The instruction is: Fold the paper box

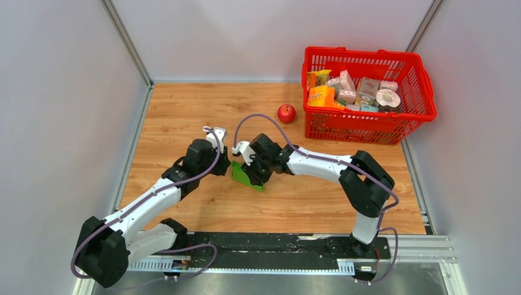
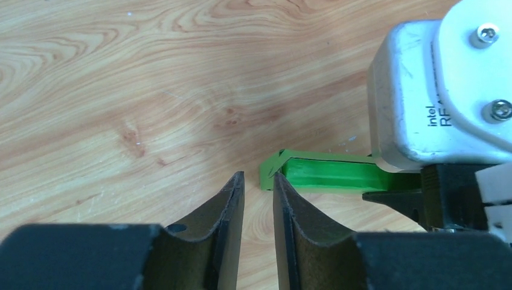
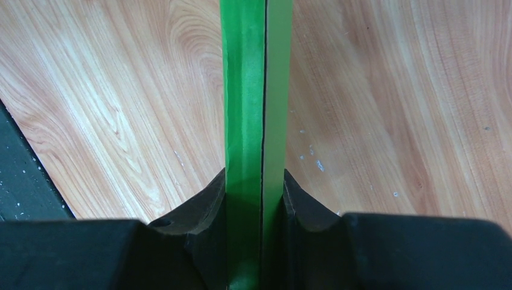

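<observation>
Surface: a wooden table (image 1: 178, 117) is seen under both arms, closed in by pale grey walls.
Box location: the paper box (image 3: 244, 90) is found opened out and on edge, pinched between the right fingers and reaching straight out past their tips.
Right gripper: the right gripper (image 3: 254, 181) is seen clamped on the paper box, one pad pressed to each green face.
Left gripper: the fingers of the left gripper (image 2: 258, 178) are seen parted by a narrow gap, with only bare wood between them and nothing held.
Key relation: from the left fingertips the paper box (image 2: 329, 172) lies just ahead and to their right. Its nearest corner is close beside the right-hand fingertip but is not taken to be touching.
Long axis: the long axis is seen running crosswise to the left fingers, away to their right, and lengthwise along the right fingers.
Pointing: a bent green lip at the near end is turned toward the left fingertips.
Nearer arm: the right arm already has the box; the left is judged to be the free one, set at the box's open end.
Doubt: whether the lower edge rests on the table cannot be settled, as the right wrist's housing covers much of it.
</observation>
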You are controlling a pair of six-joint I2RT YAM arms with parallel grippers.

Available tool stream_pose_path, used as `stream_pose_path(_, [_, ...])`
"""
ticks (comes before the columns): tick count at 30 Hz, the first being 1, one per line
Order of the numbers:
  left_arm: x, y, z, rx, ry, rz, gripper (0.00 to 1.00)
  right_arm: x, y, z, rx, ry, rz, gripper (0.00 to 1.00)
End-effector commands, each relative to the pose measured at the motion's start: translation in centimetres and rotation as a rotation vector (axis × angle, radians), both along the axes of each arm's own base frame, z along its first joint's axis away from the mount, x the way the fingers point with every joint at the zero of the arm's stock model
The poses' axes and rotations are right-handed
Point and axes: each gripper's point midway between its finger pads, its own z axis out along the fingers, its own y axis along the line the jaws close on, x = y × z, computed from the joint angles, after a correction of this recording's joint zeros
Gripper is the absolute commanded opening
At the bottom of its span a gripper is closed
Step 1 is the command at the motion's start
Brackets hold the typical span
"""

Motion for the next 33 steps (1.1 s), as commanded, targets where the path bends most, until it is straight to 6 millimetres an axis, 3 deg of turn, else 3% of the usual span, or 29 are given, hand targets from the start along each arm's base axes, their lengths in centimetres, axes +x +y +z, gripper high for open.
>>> stream_pose_path(1, [0.2, -2.0, 1.5, -0.063, -0.038, -0.105, 0.31, -2.0, -1.0, -1.2, -0.044, 0.072, 0.039, 0.1])
stream_pose_path(13, [0.9, -3.0, 0.6, -0.065, -0.025, -0.137, 0.33, -2.1, -0.8, -0.6, -0.02, 0.075, 0.042, 0.1])
stream_pose_path(21, [0.5, -1.8, -0.2, -0.031, -0.002, -0.096, 0.24, -2.0, -0.7, -0.7, -0.02, 0.075, 0.04, 0.1])
stream_pose_path(26, [0.3, -0.9, -0.7, 0.006, 0.026, -0.056, 0.31, -2.1, -0.7, -0.7, -0.022, 0.077, 0.041, 0.1])
stream_pose_path(33, [0.2, -0.8, -0.8, -0.004, 0.025, -0.044, 0.26, -2.0, -0.7, -0.8, -0.021, 0.078, 0.038, 0.1])
